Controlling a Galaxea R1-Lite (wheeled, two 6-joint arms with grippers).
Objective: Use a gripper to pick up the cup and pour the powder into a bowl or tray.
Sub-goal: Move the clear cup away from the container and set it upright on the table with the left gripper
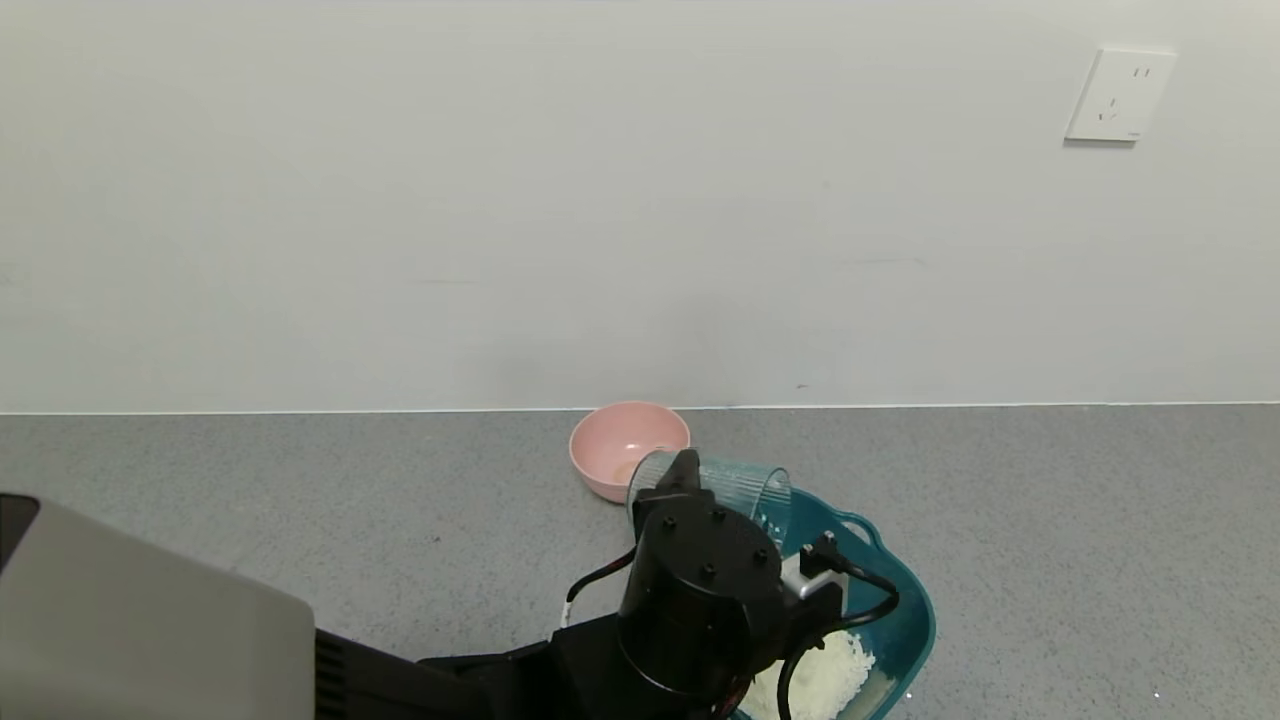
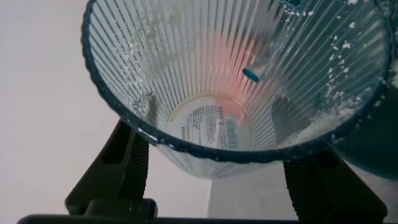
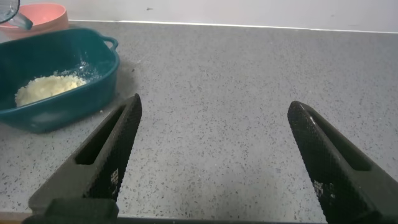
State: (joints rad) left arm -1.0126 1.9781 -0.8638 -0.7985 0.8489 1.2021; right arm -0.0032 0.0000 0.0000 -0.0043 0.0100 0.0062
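Observation:
My left gripper (image 1: 690,478) is shut on the ribbed glass cup (image 1: 735,488) and holds it tipped on its side over the far rim of the teal basin (image 1: 905,610). In the left wrist view the cup (image 2: 230,81) fills the frame between my fingers (image 2: 124,162); only traces of white powder (image 2: 323,121) cling to its wall. A heap of white powder (image 1: 820,675) lies in the basin, and also shows in the right wrist view (image 3: 46,87). My right gripper (image 3: 214,109) is open and empty over bare counter, to the right of the basin (image 3: 74,81).
A small pink bowl (image 1: 620,445) stands just behind the cup, near the wall; it also shows in the right wrist view (image 3: 40,17). The grey speckled counter (image 1: 1050,520) runs to the white wall. A wall socket (image 1: 1118,95) sits high at the right.

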